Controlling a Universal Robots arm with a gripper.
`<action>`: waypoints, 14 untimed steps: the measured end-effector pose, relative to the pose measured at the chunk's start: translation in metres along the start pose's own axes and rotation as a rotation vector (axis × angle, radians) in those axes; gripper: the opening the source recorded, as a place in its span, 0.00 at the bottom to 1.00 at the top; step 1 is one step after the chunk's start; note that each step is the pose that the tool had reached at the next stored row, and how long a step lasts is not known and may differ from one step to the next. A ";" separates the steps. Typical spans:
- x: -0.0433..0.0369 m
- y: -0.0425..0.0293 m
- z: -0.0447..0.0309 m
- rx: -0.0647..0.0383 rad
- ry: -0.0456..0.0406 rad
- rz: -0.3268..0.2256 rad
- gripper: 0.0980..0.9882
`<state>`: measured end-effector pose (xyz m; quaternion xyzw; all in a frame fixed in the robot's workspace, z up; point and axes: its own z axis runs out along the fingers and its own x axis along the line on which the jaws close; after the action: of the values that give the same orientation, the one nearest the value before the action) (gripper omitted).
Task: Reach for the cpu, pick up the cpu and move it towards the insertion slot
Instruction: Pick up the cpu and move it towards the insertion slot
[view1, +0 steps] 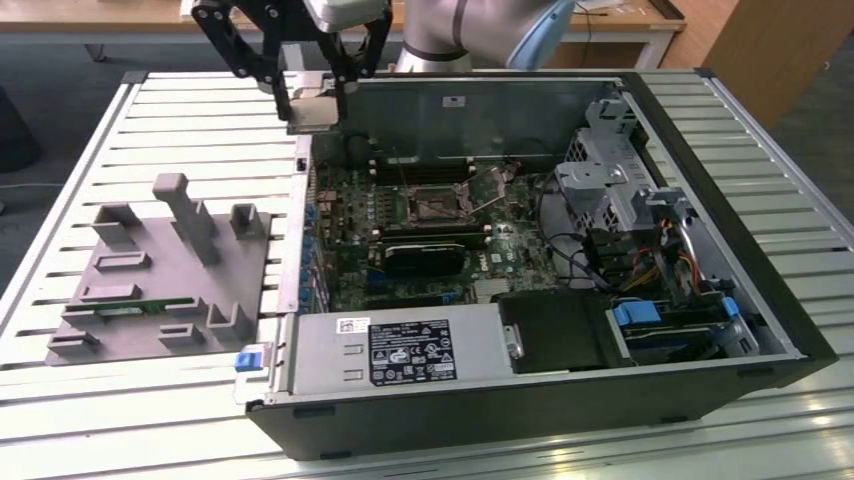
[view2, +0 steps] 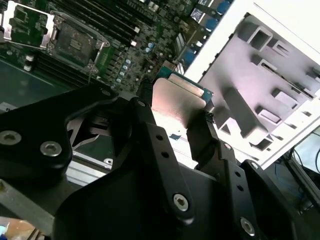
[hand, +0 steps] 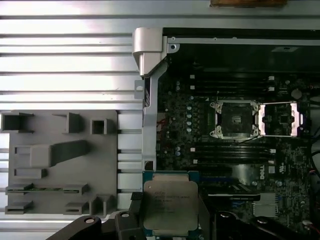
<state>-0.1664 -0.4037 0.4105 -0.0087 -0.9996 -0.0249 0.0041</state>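
Second wrist view is showing the gripper (view2: 181, 120) with its black jaws closing on the cpu (view2: 176, 97), one finger (view2: 150, 140) pressing against one edge of the chip and the other finger (view2: 205, 137) pressing against the opposite edge, so the silvery metal top is sitting between them, tilted and off any surface. First wrist view is showing the same grip from above: the gripper (hand: 170, 220) is clamping the cpu (hand: 170, 206), whose silvery lid and green rim are sticking out ahead of the fingertips. Exterior view is catching the gripper (view1: 315, 108) hanging in the air with the cpu (view1: 315, 110) held between the fingertips, just over the upper corner of the open computer case (view1: 721, 300). Beyond the jaws, inside the case, the insertion slot (hand: 234, 119) is lying on the motherboard (hand: 200, 150) with its shiny load plate (hand: 280, 119) swung open beside it; the slot is well apart from the held chip, and it is also showing in the second wrist view (view2: 75, 42) and the exterior view (view1: 435, 207). Off to the other side of the jaws, outside the case, a grey fixture tray (hand: 60, 160) is resting on the slatted metal table (hand: 65, 50), with a thin green memory stick (hand: 47, 188) lying in one of its grooves
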 end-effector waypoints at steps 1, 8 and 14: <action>-0.0031 0.0000 0.0000 0.000 0.0000 0.000 0.48; -0.0240 0.0004 -0.0002 -0.001 0.0000 0.000 0.48; -0.0410 0.0007 -0.0004 -0.001 0.0001 0.000 0.48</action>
<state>-0.1253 -0.4037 0.4105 -0.0086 -0.9996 -0.0255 0.0042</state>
